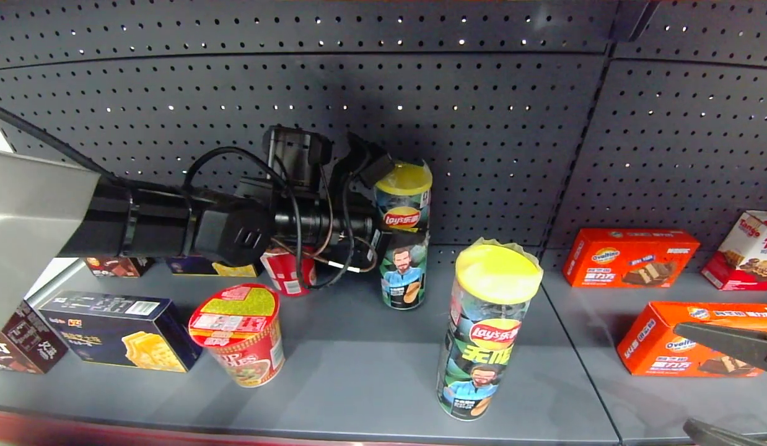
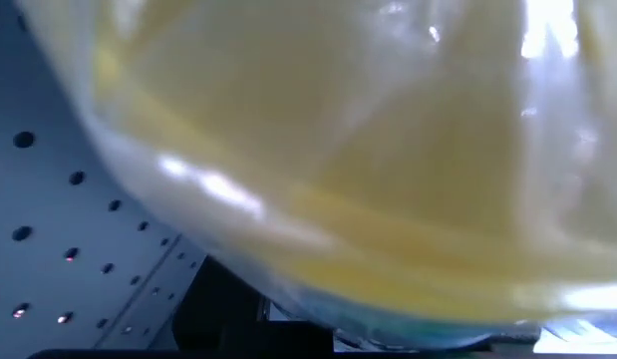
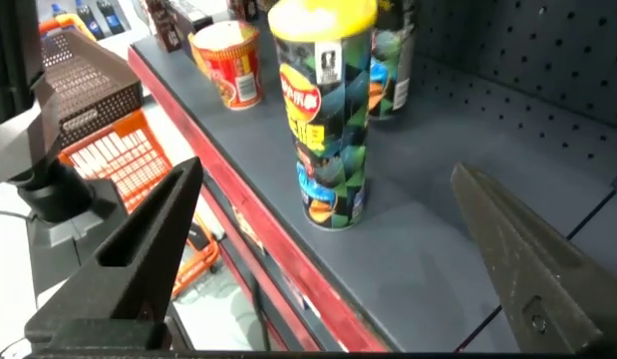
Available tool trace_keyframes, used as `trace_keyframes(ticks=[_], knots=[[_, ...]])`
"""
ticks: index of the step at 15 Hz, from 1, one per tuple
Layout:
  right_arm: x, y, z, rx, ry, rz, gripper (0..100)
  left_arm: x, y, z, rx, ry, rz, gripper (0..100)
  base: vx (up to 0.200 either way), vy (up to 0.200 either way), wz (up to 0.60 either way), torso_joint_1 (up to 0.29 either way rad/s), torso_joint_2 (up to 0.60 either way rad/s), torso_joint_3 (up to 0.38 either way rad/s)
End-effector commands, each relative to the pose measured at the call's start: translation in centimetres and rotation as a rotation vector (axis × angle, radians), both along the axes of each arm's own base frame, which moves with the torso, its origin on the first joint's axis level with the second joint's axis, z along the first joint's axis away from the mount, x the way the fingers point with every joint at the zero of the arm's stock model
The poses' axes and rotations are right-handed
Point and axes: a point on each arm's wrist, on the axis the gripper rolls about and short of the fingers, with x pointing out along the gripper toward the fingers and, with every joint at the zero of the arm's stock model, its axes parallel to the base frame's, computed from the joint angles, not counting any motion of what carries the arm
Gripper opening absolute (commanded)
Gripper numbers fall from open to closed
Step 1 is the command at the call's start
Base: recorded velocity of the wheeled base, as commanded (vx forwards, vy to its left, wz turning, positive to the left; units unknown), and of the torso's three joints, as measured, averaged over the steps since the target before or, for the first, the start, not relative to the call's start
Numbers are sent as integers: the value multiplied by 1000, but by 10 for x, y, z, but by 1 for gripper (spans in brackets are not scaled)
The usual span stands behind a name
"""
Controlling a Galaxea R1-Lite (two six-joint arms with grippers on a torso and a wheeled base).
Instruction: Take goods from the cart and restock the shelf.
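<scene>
Above the shelf [image 1: 359, 365], left end effector [image 1: 375, 203], held level, clasps rear can [image 1: 403, 260].

you have a grey shelf [image 1: 359, 365] with a red front edge and a perforated back panel [image 1: 482, 124]. a front chip can [image 1: 482, 334] with a yellow lid stands upright near the front edge, and a rear chip can [image 1: 403, 248] stands upright farther back, to its left. left of them a cup noodle [image 1: 241, 334] sits near the front, with a red cup [image 1: 289, 275] behind it. further left lie a dark blue box [image 1: 120, 331] and a dark brown box [image 1: 21, 347], and near the back panel a small brown box [image 1: 118, 266] and a small blue box [image 1: 201, 267]. on the right section, a near orange box [image 1: 668, 347] and a far orange box [image 1: 628, 257] lie flat, with a red and white box [image 1: 752, 251] beside the far one.
</scene>
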Motion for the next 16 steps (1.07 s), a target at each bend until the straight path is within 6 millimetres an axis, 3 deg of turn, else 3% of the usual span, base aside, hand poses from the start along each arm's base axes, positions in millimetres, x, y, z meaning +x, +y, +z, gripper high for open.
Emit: trace_keyframes(ticks=[1, 16], knots=[[0, 0, -1, -1, 2, 2, 100, 15, -6, 5, 1, -12, -3, 0, 0, 0, 0, 0, 0, 0], [-6, -3, -8, -1, 8, 0, 100, 18, -36, -16, 61, -7, -78, 0, 0, 0, 0, 0, 0, 0]])
